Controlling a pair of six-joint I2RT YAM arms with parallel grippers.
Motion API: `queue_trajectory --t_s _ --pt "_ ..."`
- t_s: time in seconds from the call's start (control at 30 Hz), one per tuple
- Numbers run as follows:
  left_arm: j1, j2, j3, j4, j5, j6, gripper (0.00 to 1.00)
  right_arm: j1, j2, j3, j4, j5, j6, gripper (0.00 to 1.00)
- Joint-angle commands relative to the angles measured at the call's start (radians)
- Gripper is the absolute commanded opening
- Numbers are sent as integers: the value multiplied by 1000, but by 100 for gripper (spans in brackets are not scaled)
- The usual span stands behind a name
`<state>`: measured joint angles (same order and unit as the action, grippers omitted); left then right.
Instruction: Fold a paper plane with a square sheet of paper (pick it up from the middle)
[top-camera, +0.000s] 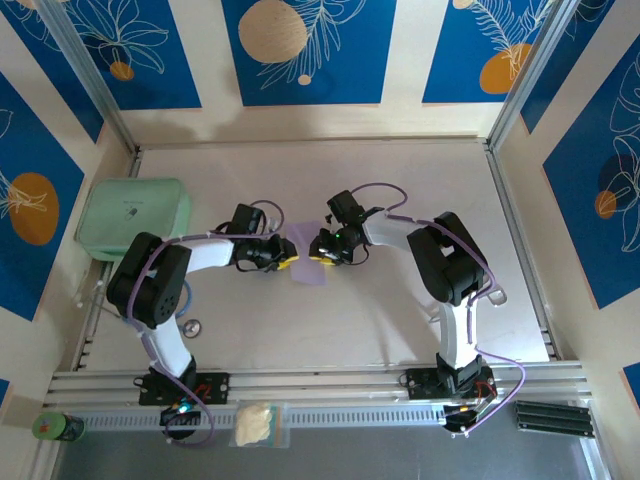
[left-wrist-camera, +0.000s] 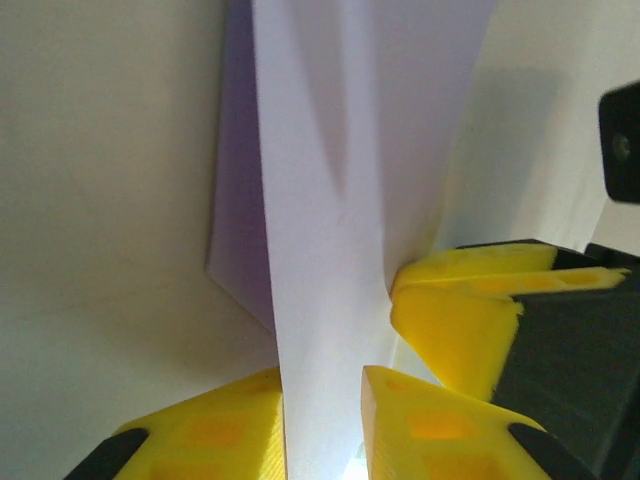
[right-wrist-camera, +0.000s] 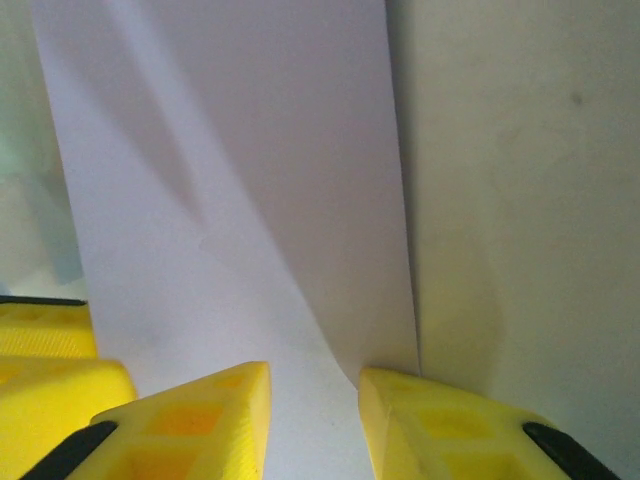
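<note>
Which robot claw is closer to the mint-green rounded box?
Left. The left gripper sits right of the mint-green rounded box; the right gripper is farther, beyond the pale lilac paper sheet.

Mint-green box (top-camera: 133, 218) far left; cream lump (top-camera: 254, 424), maybe cloth, front edge.

Both arms bend inward; left tool (top-camera: 291, 260) and right tool (top-camera: 318, 252) nearly meet, jaws ajar.
</note>
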<state>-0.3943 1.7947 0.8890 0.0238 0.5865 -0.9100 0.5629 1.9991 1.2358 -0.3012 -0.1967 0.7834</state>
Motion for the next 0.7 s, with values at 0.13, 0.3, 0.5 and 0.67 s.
queue_trajectory --t_s 0.13,0.3,0.5,0.67 --pt "14 17 27 4 -13 -48 18 -18 -12 -94 55 37 -59 36" --pt "13 6 19 8 -15 -74 5 -22 -69 -94 112 8 -115 41" --pt "13 -33 -2 45 -22 -128 0 -14 -192 -154 207 -3 -258 63" --pt "12 -53 -4 56 -21 -156 0 26 -294 -219 247 145 -409 76"
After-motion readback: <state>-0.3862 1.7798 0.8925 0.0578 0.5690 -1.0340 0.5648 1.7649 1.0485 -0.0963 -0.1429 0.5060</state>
